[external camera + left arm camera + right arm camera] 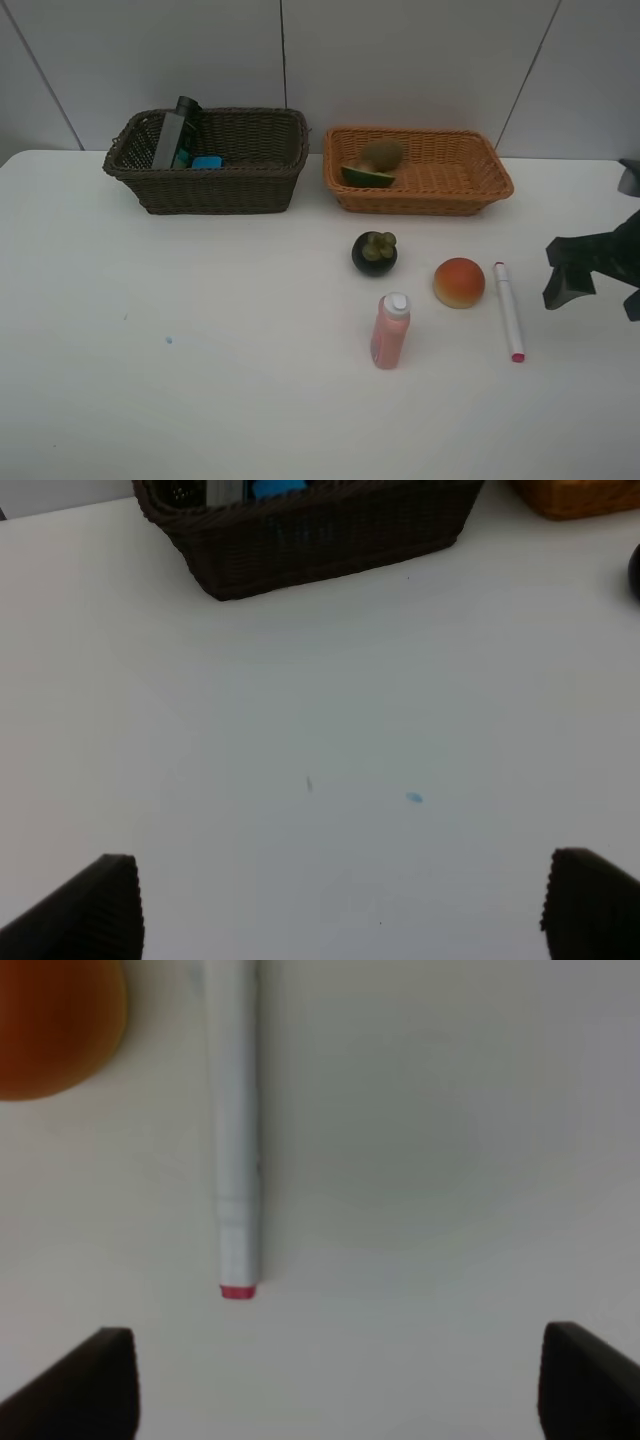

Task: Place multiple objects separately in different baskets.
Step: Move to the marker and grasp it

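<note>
Both grippers empty, jaws at full spread. The right gripper (340, 1385) hangs low over the table (200, 350), robot-side of the light orange basket (420, 200) and toward the right arm. The left gripper (340, 910) hangs well off to that basket's other side. Loose items, nearest first, all robot-side of the basket: pink bottle (391, 332) upright with white cap; white-pink marker (509, 311) lying flat, off-centre before the right jaws, the likely next pick; orange bun (459, 282); dark mangosteen (374, 252) closest to the basket. Inside it are the halved avocado (366, 176) and brown kiwi (383, 154), so seemingly foods. The dark brown basket (220, 190) beside it holds the leaning pump bottle (174, 135) and blue eraser (207, 162)
</note>
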